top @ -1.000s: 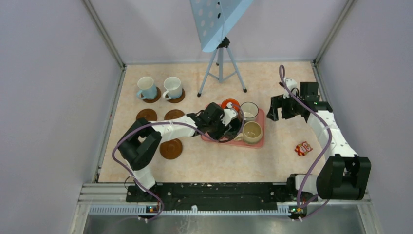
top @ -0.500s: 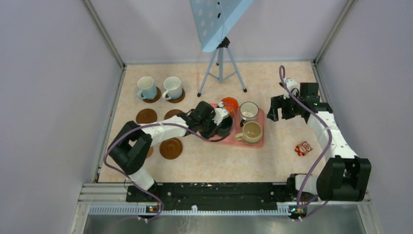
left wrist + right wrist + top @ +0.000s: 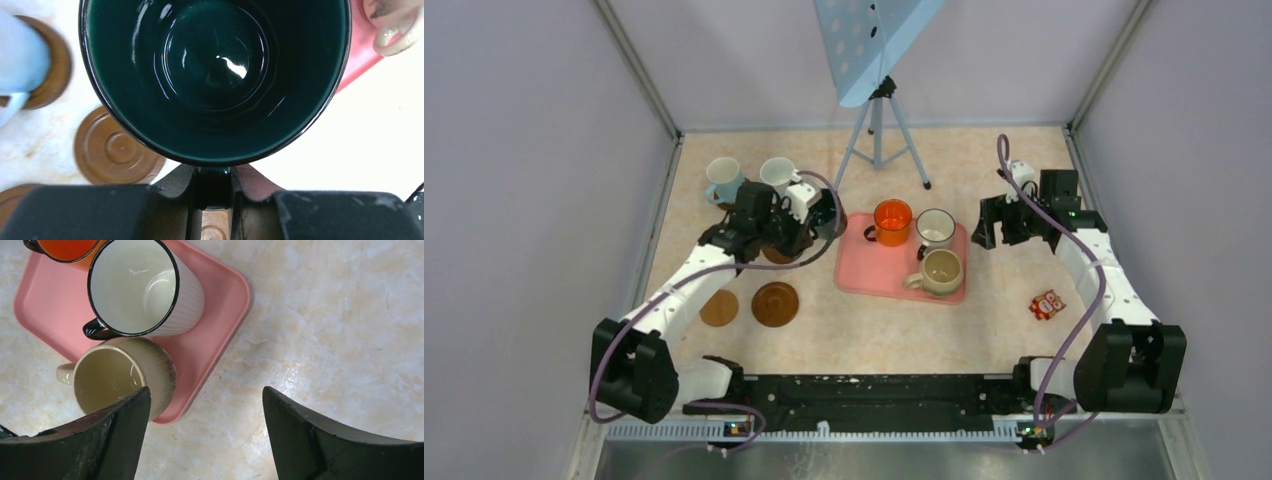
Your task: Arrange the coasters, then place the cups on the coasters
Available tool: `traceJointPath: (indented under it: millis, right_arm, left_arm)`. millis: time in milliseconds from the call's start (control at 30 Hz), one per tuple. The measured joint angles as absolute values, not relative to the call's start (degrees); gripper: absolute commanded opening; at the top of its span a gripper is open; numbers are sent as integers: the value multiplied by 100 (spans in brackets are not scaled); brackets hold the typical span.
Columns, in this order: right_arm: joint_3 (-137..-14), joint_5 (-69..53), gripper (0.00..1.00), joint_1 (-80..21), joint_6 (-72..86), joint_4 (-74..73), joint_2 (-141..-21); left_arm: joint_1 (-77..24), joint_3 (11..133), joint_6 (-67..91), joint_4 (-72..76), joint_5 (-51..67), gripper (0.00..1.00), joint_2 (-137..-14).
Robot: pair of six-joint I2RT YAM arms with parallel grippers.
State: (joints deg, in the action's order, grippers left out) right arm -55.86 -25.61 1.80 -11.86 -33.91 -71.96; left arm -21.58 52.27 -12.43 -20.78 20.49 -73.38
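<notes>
Pinching the handle of the glossy dark green ceramic mug (image 3: 215, 75), your left gripper (image 3: 212, 192) is clamped narrow on it, the mug hanging just ahead of its jaws. Centre it over the bare ringed brown round coaster (image 3: 117, 147) below-left, then lower straight and level.

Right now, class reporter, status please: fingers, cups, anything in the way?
Left fingers shut on green mug handle. Right fingers open beside tray. Three cups on tray; bare coaster beside mug. Tripod leg close.
</notes>
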Motion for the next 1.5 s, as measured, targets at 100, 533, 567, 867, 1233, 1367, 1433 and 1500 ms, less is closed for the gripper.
traceJointPath:
  millis: [100,533,567,867,1233,1367,1433,1500]
  right_arm:
    - [-5586,-2606,80,180,-1184,-3389,-7199]
    - [-5586,-2746,80,180,-1184,-3389,-7391]
    - [-5586,-2751,80,180,-1184,-3387,-7391]
    - [-5588,-2790,80,180,-1186,-3391,-7417]
    - [-5605,-2829,80,180,-1197,-3435,-7550]
    - [-5627,-2838,80,180,-1197,-3454,-7579]
    - [-5640,-2842,79,180,-1194,-3450,-7592]
    - [-5640,-2853,79,180,-1194,-3468,-7599]
  left_arm:
    - [-1712,5227,-1367,-2163,2224,0,-7096]
    - [716,5186,-2606,-2864,3065,0,-6973]
    - [972,5186,-2821,-2915,3148,0,-6973]
    - [2727,5256,-4685,-3435,3809,0,-7500]
    - [3138,5417,-5857,-3433,3920,0,-8221]
    - [3138,5450,-6053,-3369,3916,0,-8497]
    - [3140,5452,-6106,-3345,3916,0,-8602]
    - [3142,5463,-6143,-3326,3918,0,-8687]
